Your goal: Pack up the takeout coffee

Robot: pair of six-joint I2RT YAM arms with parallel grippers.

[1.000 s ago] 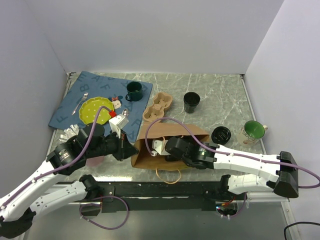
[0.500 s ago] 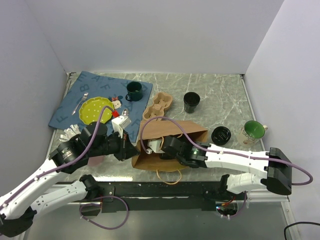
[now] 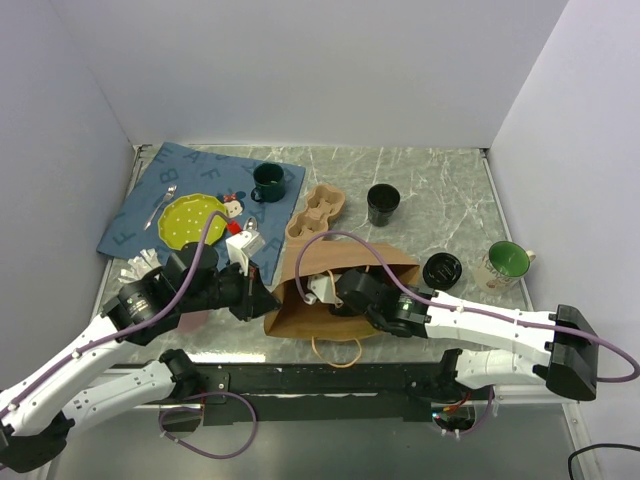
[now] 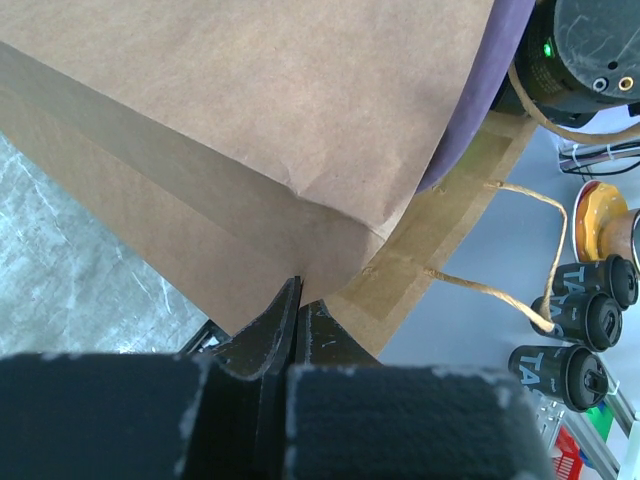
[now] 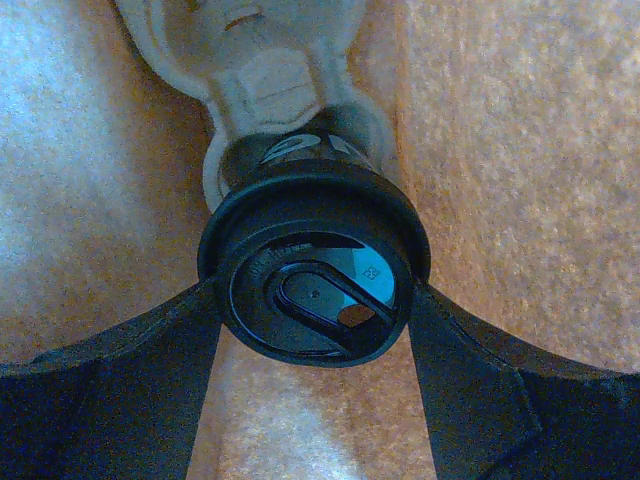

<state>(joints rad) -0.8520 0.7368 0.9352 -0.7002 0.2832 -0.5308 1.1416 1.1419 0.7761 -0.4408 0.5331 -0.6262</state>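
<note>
Right gripper point(image 5: 315, 300): jaws wide, one finger pressed to each side of the black lid of the takeout coffee point(image 5: 318, 285). The lid faces the wrist camera, and the cup is inside the brown paper bag point(image 5: 500, 150).

Left gripper point(image 4: 297, 312): fully closed, pinching a corner fold of the bag, which stands on the table point(image 3: 430, 175).

Judgement: the cup is in but not set down. Advance slowly toward the bag's bottom without squeezing the lid loose. Release only once the cup rests, with the left pinch steadying the bag.
</note>
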